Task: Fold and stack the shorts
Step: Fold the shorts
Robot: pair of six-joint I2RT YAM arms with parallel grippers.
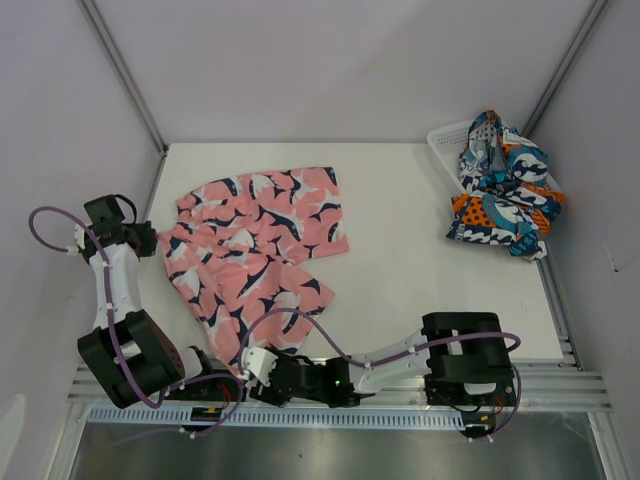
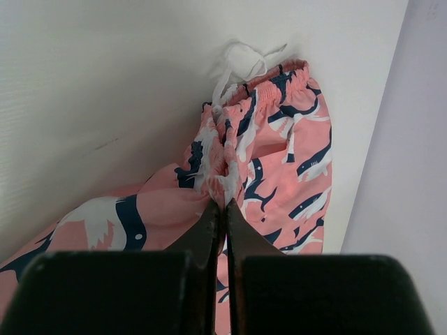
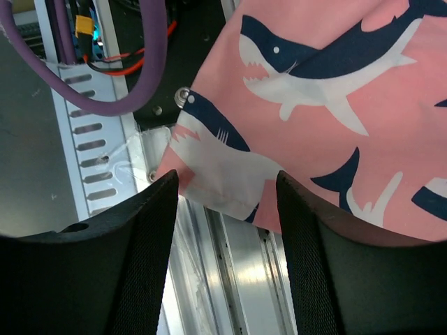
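**Pink shorts pinched left**

Top view: pink shorts (image 1: 255,250) spread between left gripper (image 1: 150,238) and right gripper (image 1: 245,365); patterned shorts (image 1: 505,195) far from both.
Left wrist: jaws clenched on the waistband (image 2: 227,143).
Right wrist: jaws released, hem corner (image 3: 209,174) between them.

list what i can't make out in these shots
- Top view: the basket is mostly buried under the patterned shorts; only its left rim shows.
- Left wrist view: the left gripper is shut on the pink shorts; its fingers hide how much cloth is pinched.
- Right wrist view: whether the open right gripper touches the pink shorts is unclear.
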